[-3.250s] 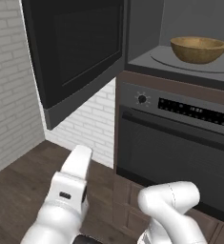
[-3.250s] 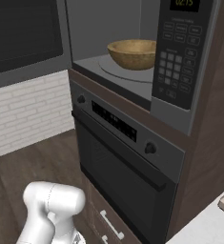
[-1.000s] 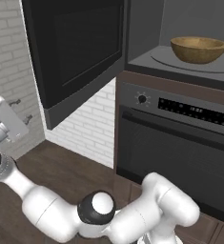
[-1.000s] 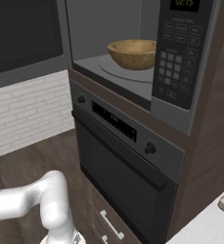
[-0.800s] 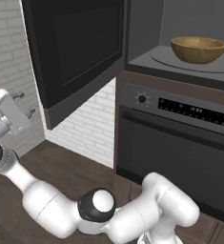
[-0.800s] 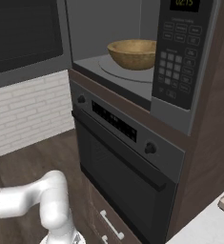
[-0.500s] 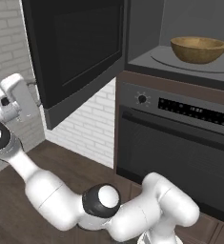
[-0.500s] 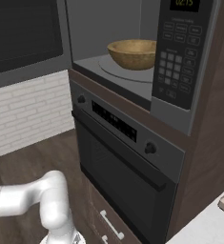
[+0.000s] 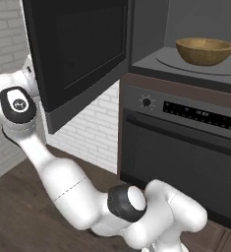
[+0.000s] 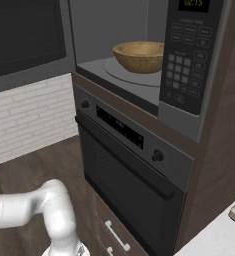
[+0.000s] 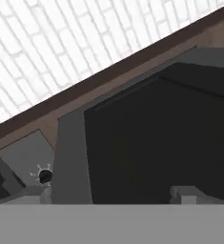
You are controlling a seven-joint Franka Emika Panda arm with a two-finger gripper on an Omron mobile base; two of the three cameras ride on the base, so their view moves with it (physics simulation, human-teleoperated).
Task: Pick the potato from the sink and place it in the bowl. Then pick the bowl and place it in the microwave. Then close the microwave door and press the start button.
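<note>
The tan wooden bowl (image 9: 205,50) (image 10: 139,56) sits on the turntable inside the open microwave (image 9: 151,29) (image 10: 114,25). The potato and the sink are out of view. The microwave door (image 9: 82,49) (image 10: 24,35) stands swung out to the left. My arm reaches up on the left, and its hand passes behind the door's outer edge in the left base view. In the hand view the door's black glass window (image 11: 156,138) is very close, and my gripper (image 11: 114,196) is open with nothing between its tips.
The microwave's keypad (image 10: 176,80) is on the right of its opening. Below sits a dark oven (image 9: 186,147) (image 10: 129,170) with a knob (image 9: 146,102) and display. A white brick wall (image 9: 95,133) and dark wood floor (image 9: 14,211) lie to the left.
My arm has swung from low in front to the far left and risen. The hand has gone up behind the outer side of the open microwave door. The bowl has not moved.
</note>
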